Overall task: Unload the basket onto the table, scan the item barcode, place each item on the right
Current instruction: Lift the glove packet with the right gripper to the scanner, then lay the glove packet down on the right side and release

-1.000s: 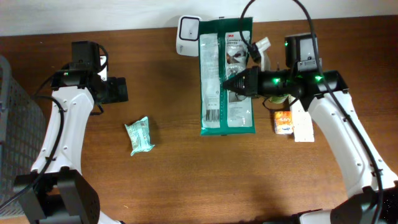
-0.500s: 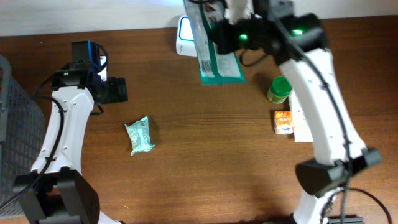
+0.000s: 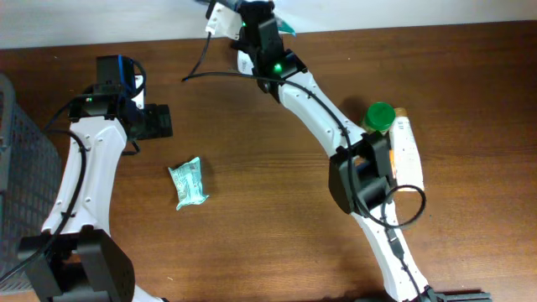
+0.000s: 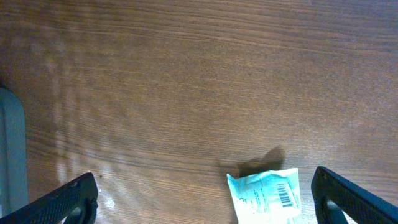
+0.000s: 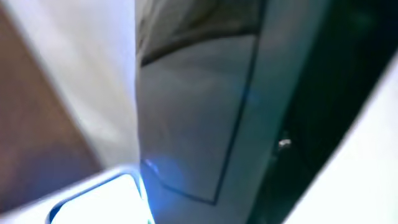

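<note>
So from where I'm standing, the whole thing comes down to the right arm. It's stretched way out to the back edge of the counter [image 3: 277,210], and the right end effector [image 3: 256,18] is pinched tight, as far as I can tell on the green pouch [image 3: 285,25]. From above only a little teal corner of the pouch pokes out beside the wrist. That makes me think it's hanging nearly edge-on to the overhead camera with its long axis up and down, but honestly that's a guess.

The right wrist view is a blurry mess. You get a pale flat surface right up against the lens, probably the pouch face, and the scanner [image 5: 99,199] glowing blue down in the lower left corner. So the scanner sits below and to one side of whatever's being held, very close. I can't see the barcode at all, so no idea if it's facing the window. I'd say the next move depends on turning or sliding that printed face toward the blue light.

The left end effector [image 3: 159,122] is spread wide with nothing in it, well apart from all this over on the left side. There's a small teal packet [image 3: 188,183] near it on the wood. The green-lidded jar [image 3: 379,116] sits off to the right, out of the way. The right arm is clearly the one in position.
</note>
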Motion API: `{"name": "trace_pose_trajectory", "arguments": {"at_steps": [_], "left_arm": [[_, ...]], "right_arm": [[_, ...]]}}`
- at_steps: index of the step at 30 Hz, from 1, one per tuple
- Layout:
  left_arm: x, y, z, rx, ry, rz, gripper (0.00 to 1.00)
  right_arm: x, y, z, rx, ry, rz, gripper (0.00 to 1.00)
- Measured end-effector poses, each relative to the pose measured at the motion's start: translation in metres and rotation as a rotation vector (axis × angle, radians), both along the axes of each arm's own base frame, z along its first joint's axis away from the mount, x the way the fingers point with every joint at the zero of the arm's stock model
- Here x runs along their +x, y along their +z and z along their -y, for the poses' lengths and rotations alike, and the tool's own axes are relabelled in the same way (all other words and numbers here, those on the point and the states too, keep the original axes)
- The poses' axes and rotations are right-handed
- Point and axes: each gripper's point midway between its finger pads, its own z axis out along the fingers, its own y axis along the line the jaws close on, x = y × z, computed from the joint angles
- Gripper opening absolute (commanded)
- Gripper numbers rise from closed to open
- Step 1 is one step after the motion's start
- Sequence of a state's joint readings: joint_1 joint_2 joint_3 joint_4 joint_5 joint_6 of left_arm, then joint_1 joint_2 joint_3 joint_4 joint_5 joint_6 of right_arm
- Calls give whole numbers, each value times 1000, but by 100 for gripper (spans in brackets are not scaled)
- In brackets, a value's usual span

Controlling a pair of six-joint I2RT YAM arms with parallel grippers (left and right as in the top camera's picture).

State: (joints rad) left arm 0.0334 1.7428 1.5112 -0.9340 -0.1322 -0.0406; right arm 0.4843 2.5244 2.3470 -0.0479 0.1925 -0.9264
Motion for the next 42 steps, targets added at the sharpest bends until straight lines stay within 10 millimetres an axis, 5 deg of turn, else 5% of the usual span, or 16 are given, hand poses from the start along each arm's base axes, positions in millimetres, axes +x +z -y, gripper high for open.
{"name": "trace_pose_trajectory", "arguments": {"at_steps": [4, 15, 17, 20, 23, 26, 30, 33, 37, 42], "left_arm": [[0, 0, 0, 0, 0, -1, 99], [0, 0, 0, 0, 0, 0, 99], [0, 0, 0, 0, 0, 0, 99], [0, 0, 0, 0, 0, -1, 99], [0, 0, 0, 0, 0, 0, 99], [0, 0, 0, 0, 0, -2, 99], [0, 0, 0, 0, 0, 0, 99], [0, 0, 0, 0, 0, 0, 99], [0, 0, 0, 0, 0, -1, 99], [0, 0, 0, 0, 0, 0, 99]], "right_arm": [[4, -42, -16, -151, 108, 16, 8], [1, -56, -15, -256, 150, -6, 8], [-6, -61, -10, -265, 152, -70, 16], [-23, -26, 0, -123, 105, -164, 8], [-64, 55, 22, 80, 30, -256, 5], [-105, 74, 43, 181, -46, -412, 4], [-161, 11, 72, 176, -220, -774, 4], [-217, -27, 124, 267, -559, -1085, 4], [-240, -51, 200, 409, -925, -1275, 4], [-257, -101, 236, 422, -1129, -1417, 4]]}}
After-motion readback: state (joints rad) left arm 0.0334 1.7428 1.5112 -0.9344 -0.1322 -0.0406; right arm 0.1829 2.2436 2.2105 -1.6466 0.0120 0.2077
